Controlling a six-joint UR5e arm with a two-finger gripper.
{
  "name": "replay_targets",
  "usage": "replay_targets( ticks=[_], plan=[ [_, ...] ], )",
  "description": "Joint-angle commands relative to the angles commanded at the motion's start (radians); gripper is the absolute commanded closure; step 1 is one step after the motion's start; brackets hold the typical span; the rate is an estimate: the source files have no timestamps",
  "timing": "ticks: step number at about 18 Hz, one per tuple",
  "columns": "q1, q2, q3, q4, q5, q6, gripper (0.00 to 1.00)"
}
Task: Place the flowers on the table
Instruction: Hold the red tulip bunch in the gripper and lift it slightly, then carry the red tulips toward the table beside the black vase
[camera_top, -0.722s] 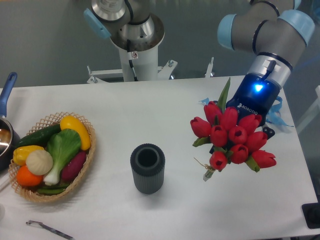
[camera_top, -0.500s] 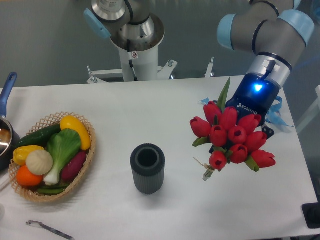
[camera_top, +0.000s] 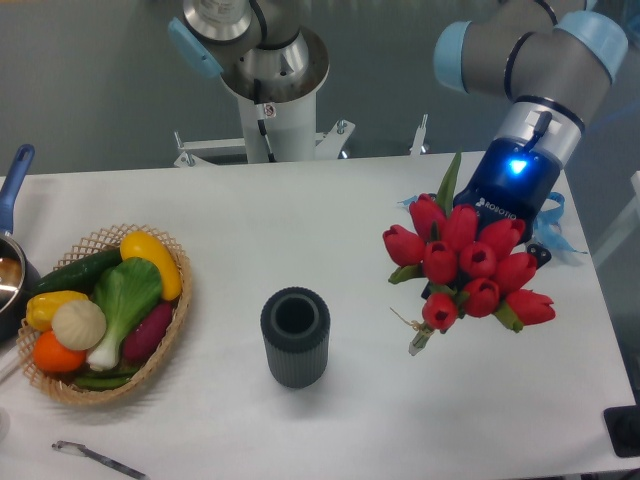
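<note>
Since the earlier frame my gripper (camera_top: 488, 250) and the flowers (camera_top: 465, 268) have shifted slightly up and right; basket (camera_top: 60, 385) and vase (camera_top: 295, 338) unchanged. It clasps the tulips near the table's (camera_top: 300, 210) right edge. Carrying step; next, lower and release.

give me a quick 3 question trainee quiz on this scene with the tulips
1. True or false: the tulips lie flat on the table.
2. What stands left of the tulips, near the table's middle? A) a dark ribbed cup B) a kettle C) a book
3. Fill in: the basket at the left holds ____.

Key: 1. False, they are up at the tool, blooms facing the camera; its fingers are hidden behind them. 2. A, the cup. 3. Vegetables.
</note>
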Motion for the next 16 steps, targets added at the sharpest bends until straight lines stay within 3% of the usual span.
replay_targets(
  ticks=[10,16],
  plan=[
    [-0.015,0.032,0.006,0.000,0.348,0.011,0.57],
    [-0.089,0.020,0.006,-0.003,0.584,0.089,0.57]
  ],
)
